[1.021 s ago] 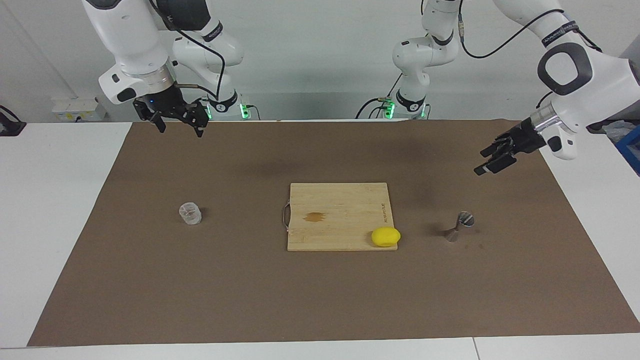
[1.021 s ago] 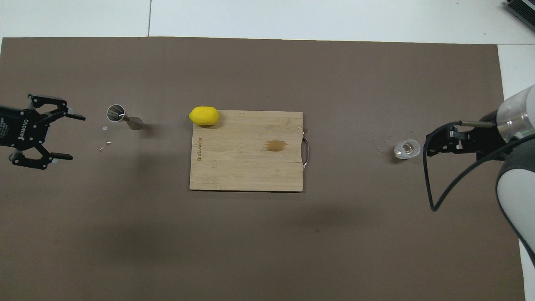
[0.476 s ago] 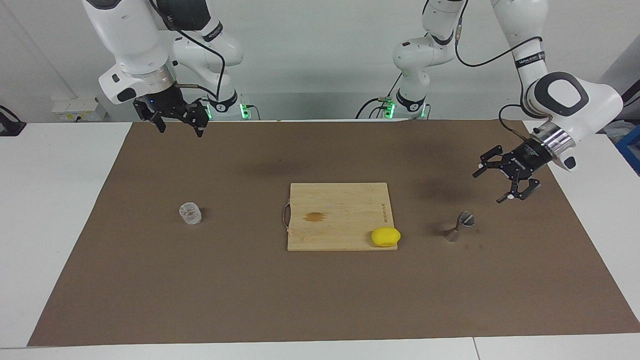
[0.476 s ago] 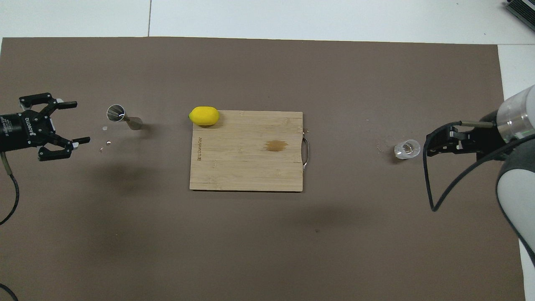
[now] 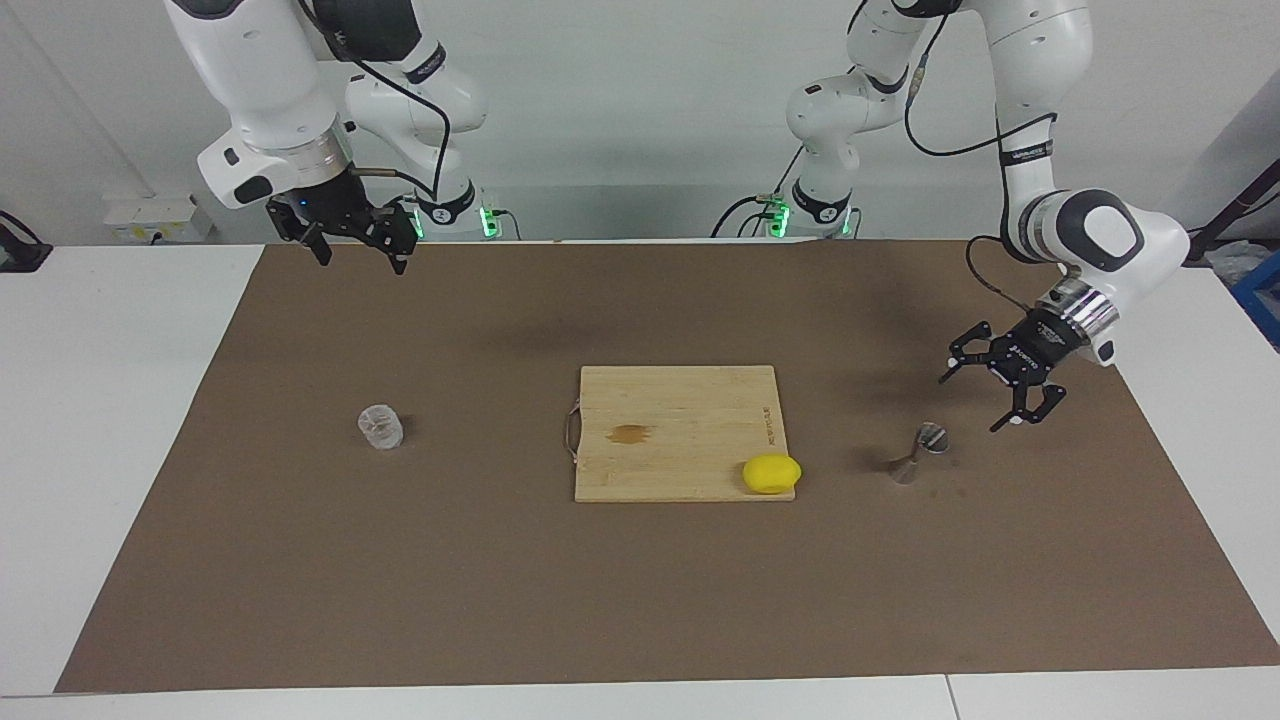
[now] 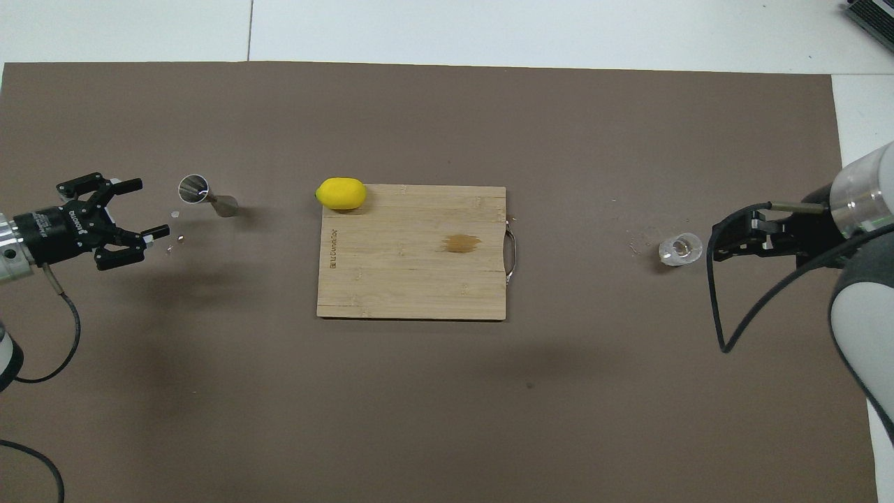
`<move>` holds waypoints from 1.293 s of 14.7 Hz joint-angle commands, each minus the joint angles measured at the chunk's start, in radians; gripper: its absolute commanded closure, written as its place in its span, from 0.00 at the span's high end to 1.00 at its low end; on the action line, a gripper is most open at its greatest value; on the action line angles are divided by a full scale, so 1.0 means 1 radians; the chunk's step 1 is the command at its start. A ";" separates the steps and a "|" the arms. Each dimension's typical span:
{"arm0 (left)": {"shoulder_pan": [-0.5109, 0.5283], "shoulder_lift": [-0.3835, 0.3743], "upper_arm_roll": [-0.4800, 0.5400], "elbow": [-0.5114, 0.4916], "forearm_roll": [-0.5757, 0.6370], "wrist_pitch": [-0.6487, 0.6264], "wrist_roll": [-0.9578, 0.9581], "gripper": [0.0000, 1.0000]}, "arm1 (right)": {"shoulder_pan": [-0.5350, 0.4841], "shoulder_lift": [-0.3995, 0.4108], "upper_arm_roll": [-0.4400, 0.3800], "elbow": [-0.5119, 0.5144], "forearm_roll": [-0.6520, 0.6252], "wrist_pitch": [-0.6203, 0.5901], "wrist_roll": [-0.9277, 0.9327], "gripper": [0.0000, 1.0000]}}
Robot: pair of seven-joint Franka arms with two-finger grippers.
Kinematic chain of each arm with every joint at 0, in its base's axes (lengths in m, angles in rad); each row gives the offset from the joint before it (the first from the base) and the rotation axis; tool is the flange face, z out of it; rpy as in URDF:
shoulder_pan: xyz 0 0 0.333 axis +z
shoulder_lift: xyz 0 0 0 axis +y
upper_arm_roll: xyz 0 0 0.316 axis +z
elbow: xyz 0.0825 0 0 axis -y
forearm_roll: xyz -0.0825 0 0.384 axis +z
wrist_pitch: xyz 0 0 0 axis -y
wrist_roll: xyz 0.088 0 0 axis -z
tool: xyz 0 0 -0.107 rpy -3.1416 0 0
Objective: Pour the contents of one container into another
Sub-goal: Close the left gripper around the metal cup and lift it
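Jigger [image 5: 918, 452] and tumbler [image 5: 380, 427] stand at opposite ends of my brown mat [image 5: 640, 600], nothing poured yet. In the facing view the steel jigger sits at centre right, upright on the mat, with my left gripper [image 5: 990, 390] just above and to its right, fingers spread wide and empty, not touching it. The clear tumbler sits at centre left of that view, alone on the mat; my right gripper [image 5: 357, 250] waits raised at the upper left over the mat's edge nearest my bases, fingers apart, holding nothing. Between the two vessels lies a wooden cutting board [image 5: 680, 400] with a lemon [image 5: 771, 473] on its lower right corner.

As I judge it, the step in hand is closing in on the jigger. To do it well I should come in low and level, set my fingers either side of the narrow waist, and shut gently so the light, top-heavy cup does not tip or skid. The lemon and board are well apart from my path.
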 commanded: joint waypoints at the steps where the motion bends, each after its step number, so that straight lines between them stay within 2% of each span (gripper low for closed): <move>1: -0.028 0.014 -0.003 -0.002 -0.048 0.029 0.037 1.00 | -0.011 -0.026 0.000 -0.031 0.021 0.022 -0.027 1.00; 5: -0.065 0.040 -0.003 -0.001 -0.124 0.079 0.067 1.00 | -0.011 -0.026 0.000 -0.031 0.021 0.022 -0.027 1.00; 13: -0.092 0.067 -0.003 0.006 -0.203 0.132 0.126 1.00 | -0.011 -0.026 0.000 -0.031 0.021 0.022 -0.027 1.00; 19: -0.115 0.067 -0.005 0.006 -0.256 0.142 0.166 0.95 | -0.012 -0.026 0.000 -0.033 0.021 0.022 -0.027 1.00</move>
